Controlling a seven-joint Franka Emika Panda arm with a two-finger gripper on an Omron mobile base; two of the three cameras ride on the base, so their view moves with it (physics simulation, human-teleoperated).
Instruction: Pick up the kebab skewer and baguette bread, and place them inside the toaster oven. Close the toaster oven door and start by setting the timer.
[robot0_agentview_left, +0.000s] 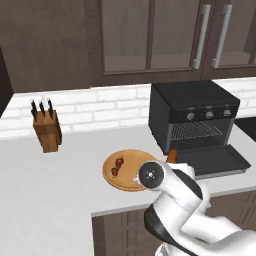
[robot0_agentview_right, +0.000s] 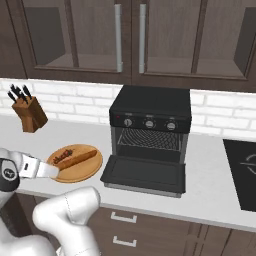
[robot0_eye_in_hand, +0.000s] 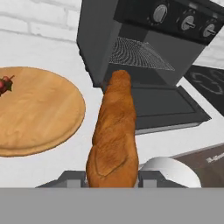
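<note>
The pincer (robot0_eye_in_hand: 112, 179) is gripping the long golden-brown baguette bread (robot0_eye_in_hand: 114, 135) by its near end, its jaws closed against the loaf's sides. The loaf is hanging above the white tabletop (robot0_eye_in_hand: 52, 168), between the round wooden plate (robot0_eye_in_hand: 39, 113) and the black boxy toaster oven (robot0_eye_in_hand: 144, 39), its far tip pointing toward the oven's open mouth. The black drop-down toaster oven door (robot0_agentview_right: 145, 174) is lying flat and open, showing the wire rack (robot0_agentview_right: 148, 139) inside. The short kebab skewer (robot0_agentview_left: 118, 166) with dark red meat chunks is resting on the plate. A wooden knife block (robot0_agentview_left: 47, 131) is standing near the white brick wall.
</note>
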